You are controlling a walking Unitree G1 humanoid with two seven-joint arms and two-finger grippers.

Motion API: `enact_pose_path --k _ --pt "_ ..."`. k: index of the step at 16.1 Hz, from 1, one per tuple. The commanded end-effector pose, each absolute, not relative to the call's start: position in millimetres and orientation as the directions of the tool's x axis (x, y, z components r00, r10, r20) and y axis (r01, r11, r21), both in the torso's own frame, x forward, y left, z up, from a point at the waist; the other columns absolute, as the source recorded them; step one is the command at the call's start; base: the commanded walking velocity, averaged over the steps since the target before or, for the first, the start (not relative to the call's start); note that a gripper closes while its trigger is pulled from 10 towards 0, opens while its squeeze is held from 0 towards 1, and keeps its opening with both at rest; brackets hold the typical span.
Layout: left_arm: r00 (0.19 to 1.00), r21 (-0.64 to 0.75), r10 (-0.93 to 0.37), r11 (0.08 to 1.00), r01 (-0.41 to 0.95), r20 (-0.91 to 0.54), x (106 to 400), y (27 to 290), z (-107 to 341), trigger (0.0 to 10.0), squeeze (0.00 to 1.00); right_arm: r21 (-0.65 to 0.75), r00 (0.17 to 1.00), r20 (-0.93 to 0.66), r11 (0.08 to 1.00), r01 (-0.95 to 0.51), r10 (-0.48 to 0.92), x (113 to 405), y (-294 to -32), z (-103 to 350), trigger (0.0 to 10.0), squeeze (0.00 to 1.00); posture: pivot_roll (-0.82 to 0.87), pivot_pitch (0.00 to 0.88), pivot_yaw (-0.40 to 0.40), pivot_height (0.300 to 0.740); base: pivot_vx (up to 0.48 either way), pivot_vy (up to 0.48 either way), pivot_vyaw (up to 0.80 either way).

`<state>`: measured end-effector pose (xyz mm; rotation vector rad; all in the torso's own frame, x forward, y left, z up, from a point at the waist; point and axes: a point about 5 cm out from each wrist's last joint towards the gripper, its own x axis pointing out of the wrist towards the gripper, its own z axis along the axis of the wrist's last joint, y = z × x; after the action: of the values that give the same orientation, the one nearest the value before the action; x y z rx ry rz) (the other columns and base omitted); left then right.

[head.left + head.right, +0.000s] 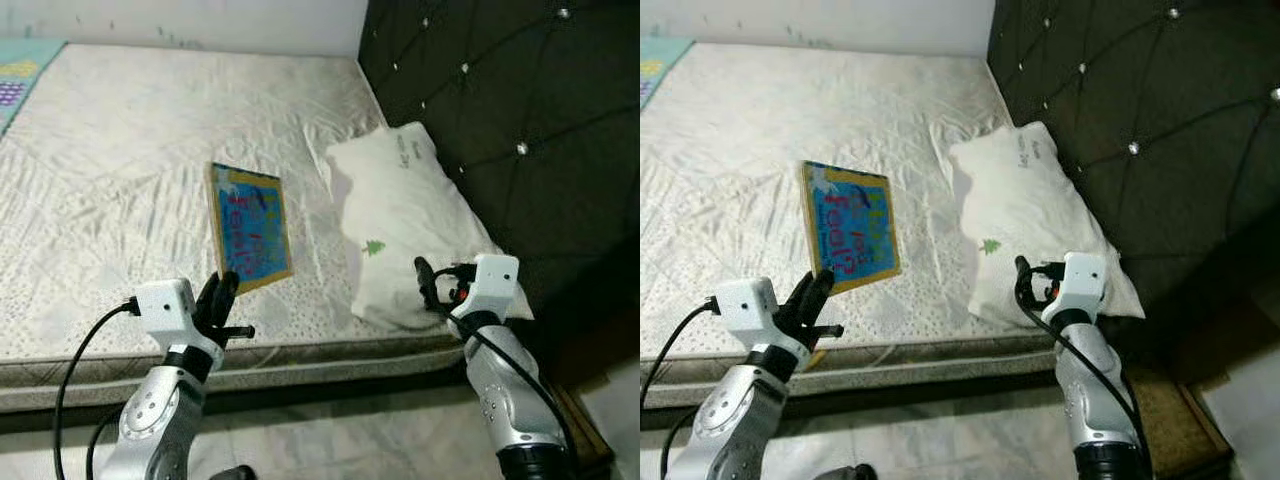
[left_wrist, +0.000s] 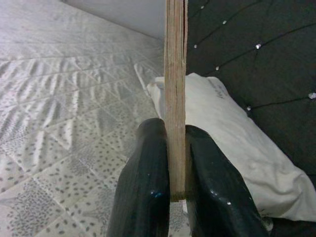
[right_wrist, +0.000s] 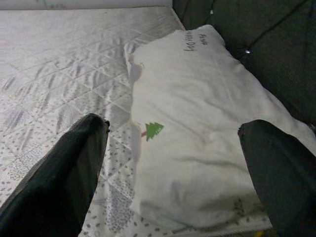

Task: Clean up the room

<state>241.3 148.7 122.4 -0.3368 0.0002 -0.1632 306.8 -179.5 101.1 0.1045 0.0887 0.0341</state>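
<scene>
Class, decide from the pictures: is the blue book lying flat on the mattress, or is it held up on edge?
Held up on edge. The left gripper pinches the book by its lower edge, its cover upright above the mattress.

- Book (image 1: 249, 226): lower corner hidden behind the left gripper (image 1: 222, 300); cover lettering too blurred to read.
- Pillow (image 1: 400, 220): near corner covered by the right gripper (image 1: 428, 283); script near its far end illegible.
- Patterned mat (image 1: 22, 72): cut off by the picture's edge.
- Headboard (image 1: 520, 120): cropped at the top and side.
</scene>
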Motion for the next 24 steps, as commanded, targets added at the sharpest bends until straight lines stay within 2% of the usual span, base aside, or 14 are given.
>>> enact_pose_path --k 1,6,12,17,21,24 --pt "0.983 -0.322 -0.166 0.929 0.184 0.082 241.6 148.6 131.9 10.0 0.0 0.095 0.995 -0.088 0.995 -0.028 0.037 306.2 -181.8 100.9 10.0 0.0 0.0 0.152 -0.093 0.74 0.398 0.0 0.0" --pt "0.985 -0.319 -0.16 0.932 0.172 0.064 243.5 146.8 130.0 10.0 0.0 0.093 0.996 -0.084 0.995 -0.03 0.037 306.1 -181.6 101.0 10.0 0.0 0.0 0.154 -0.092 0.74 0.368 0.0 0.26" --pt "0.989 -0.309 -0.142 0.94 0.147 0.04 245.6 145.3 126.6 10.0 0.0 0.09 0.996 -0.086 0.996 -0.027 0.035 306.9 -182.8 100.4 10.0 0.0 0.0 0.155 -0.092 0.74 0.0 0.0 0.0" --pt "0.995 -0.34 -0.097 0.936 0.095 0.012 248.2 146.6 123.2 10.0 0.0 0.077 0.995 -0.086 0.996 -0.034 0.041 307.2 -183.2 100.6 10.0 0.0 0.0 0.155 -0.097 0.74 0.0 0.0 0.65" --pt "0.995 -0.354 -0.101 0.93 0.099 0.013 248.4 146.3 123.2 10.0 0.0 0.081 0.995 -0.093 0.996 -0.03 0.038 307.7 -183.5 100.0 10.0 0.0 -0.01 0.157 -0.1 0.74 0.0 0.0 0.0" --pt "0.994 -0.358 -0.109 0.927 0.107 0.016 248.6 145.3 123.6 10.0 0.0 0.083 0.995 -0.095 0.996 -0.028 0.036 308.2 -183.5 100.1 10.0 0.0 -0.01 0.156 -0.1 0.74 0.0 0.304 0.0"
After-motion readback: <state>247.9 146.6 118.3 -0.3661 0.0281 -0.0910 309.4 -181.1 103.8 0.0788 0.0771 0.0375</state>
